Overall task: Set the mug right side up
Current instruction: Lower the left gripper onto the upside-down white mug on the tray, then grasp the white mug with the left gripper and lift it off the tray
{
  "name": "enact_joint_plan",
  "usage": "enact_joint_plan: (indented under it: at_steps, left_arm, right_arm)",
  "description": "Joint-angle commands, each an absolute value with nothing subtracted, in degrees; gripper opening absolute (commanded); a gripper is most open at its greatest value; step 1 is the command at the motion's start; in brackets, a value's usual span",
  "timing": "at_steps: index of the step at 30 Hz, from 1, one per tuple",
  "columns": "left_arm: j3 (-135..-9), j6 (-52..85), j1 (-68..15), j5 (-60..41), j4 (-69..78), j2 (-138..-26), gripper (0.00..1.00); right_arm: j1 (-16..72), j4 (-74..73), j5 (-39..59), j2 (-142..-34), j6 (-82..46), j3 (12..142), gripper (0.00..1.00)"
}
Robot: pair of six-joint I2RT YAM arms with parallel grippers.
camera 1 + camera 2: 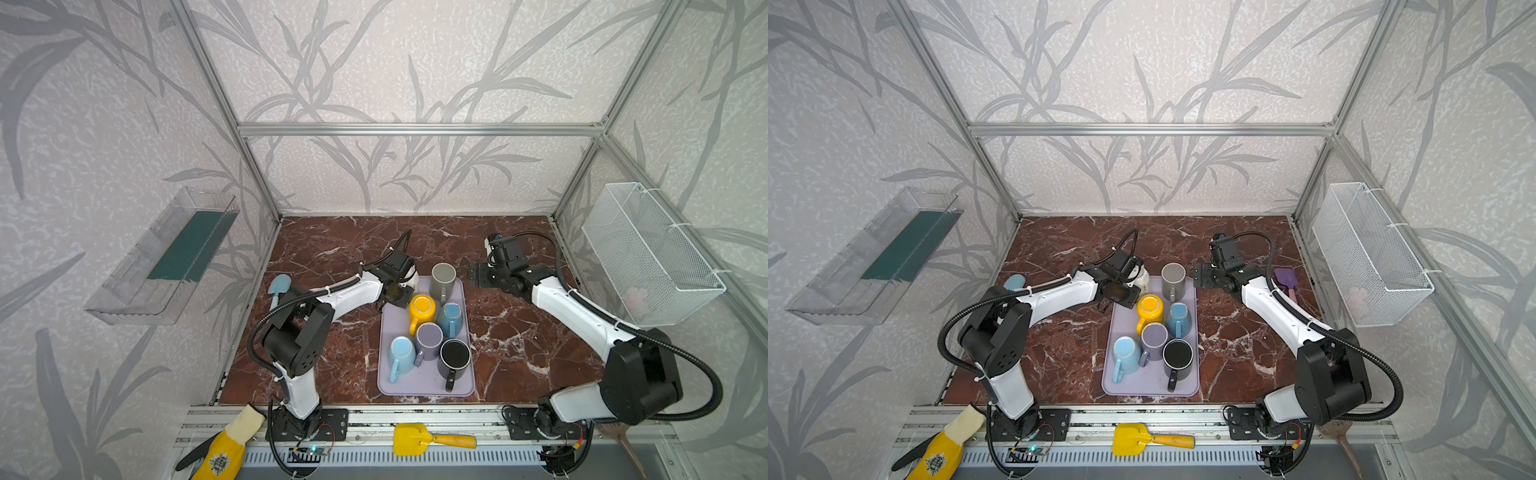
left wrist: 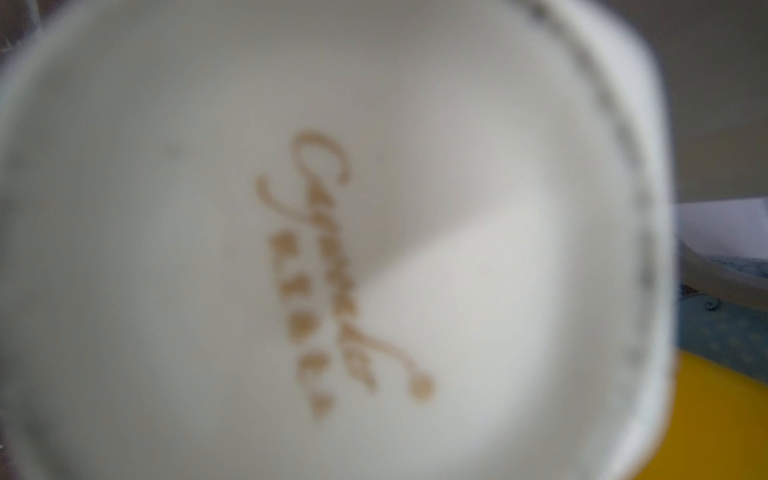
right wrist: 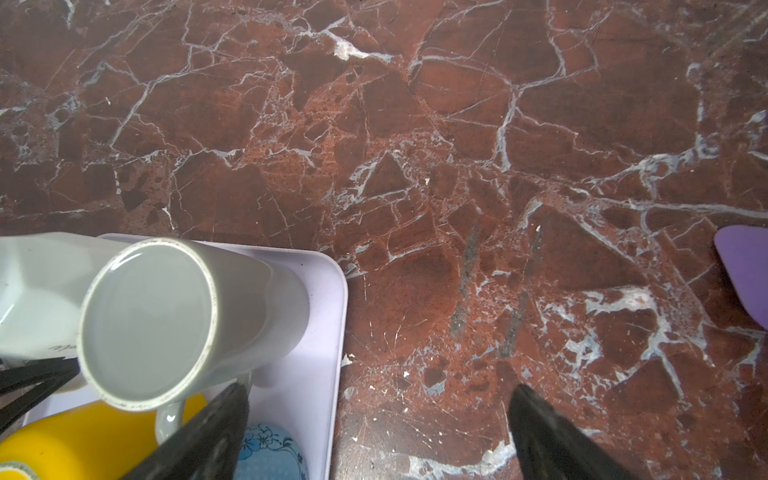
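Note:
A white mug (image 1: 412, 276) with gold lettering on its base sits at the far left corner of the lilac tray (image 1: 415, 386). My left gripper (image 1: 395, 294) is pressed against it. In the left wrist view the mug's base (image 2: 332, 249) fills the picture and hides the fingers. In the right wrist view the left arm's black fingers (image 3: 37, 374) lie close together against the white mug (image 3: 37, 282), shut on it. My right gripper (image 3: 379, 390) hangs open over bare marble just right of the tray (image 3: 307, 374), holding nothing; it appears in both top views (image 1: 1202, 276).
On the tray stand a grey mug (image 1: 443, 278) base up, a yellow mug (image 1: 422, 309), two blue mugs, a purple mug (image 1: 429, 338) and a black mug (image 1: 455, 357). A blue scoop (image 1: 279, 286) lies at the table's left edge, a purple scoop (image 1: 1285, 278) at its right. A wire basket (image 1: 648, 253) hangs on the right wall.

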State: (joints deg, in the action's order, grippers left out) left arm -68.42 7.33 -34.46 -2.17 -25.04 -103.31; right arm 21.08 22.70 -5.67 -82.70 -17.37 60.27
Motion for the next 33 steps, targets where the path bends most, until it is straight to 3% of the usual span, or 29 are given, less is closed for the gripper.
enact_joint_plan:
  at_steps: [1,19,33]
  left_arm:
    - [-69.6,7.2,-34.6,-0.3,-25.8,-103.2,0.00]
    - [-70.8,8.4,-34.6,9.9,-24.8,-94.3,0.00]
    - [-69.7,11.2,-33.1,6.2,-20.0,-91.5,0.00]
  right_arm:
    - [21.4,23.7,-6.4,-82.7,-17.3,60.9,0.97]
    - [21.7,17.7,-2.1,-79.0,-15.7,57.0,0.98]
    - [21.7,16.1,1.6,-78.9,-16.2,56.2,0.99]
